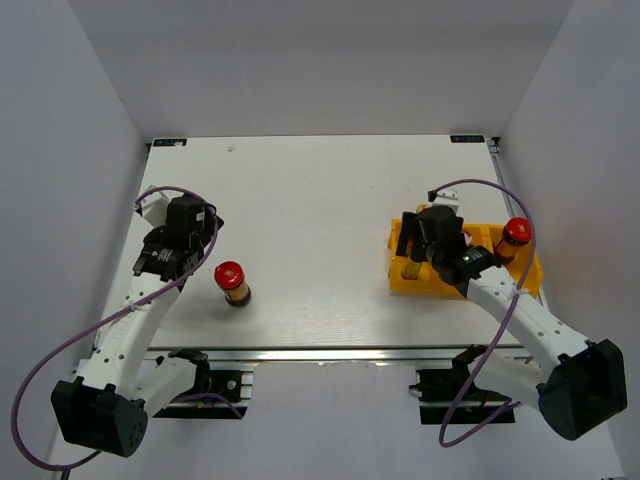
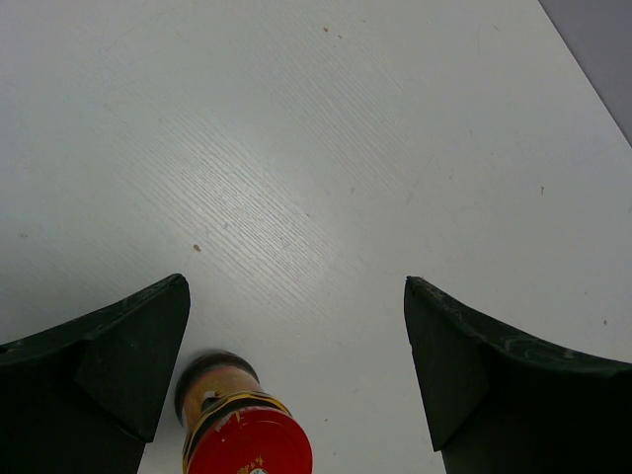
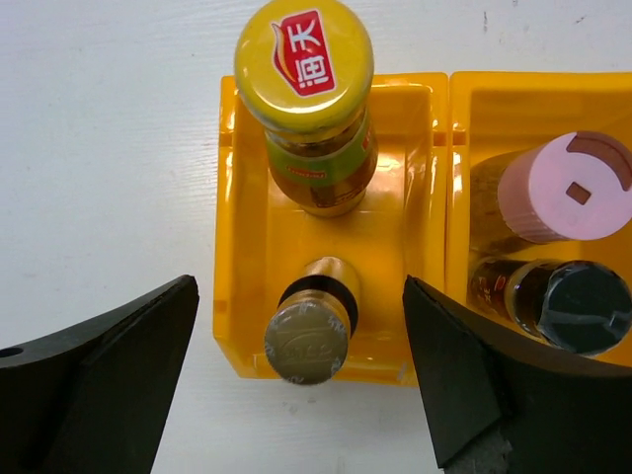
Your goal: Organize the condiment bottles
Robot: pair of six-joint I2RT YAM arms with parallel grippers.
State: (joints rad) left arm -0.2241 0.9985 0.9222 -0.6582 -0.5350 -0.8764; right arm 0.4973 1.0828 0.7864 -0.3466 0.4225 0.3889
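Observation:
A stout dark jar with a red cap (image 1: 231, 281) stands alone on the white table at left; in the left wrist view it (image 2: 242, 434) sits low between my fingers. My left gripper (image 1: 190, 262) is open and empty just left of it. My right gripper (image 3: 296, 380) is open and empty above the yellow tray (image 1: 520, 280). The tray's left compartment holds a yellow-capped bottle (image 3: 306, 94) and a slim gold-capped bottle (image 3: 308, 336). The compartment beside it holds a pink-capped bottle (image 3: 563, 188) and a black-capped bottle (image 3: 578, 306). A second red-capped jar (image 1: 514, 237) stands in the tray's right part.
White walls enclose the table on the left, back and right. The table's front rail (image 1: 330, 353) runs between the arm bases. A purple cable (image 1: 480, 185) loops above the right arm.

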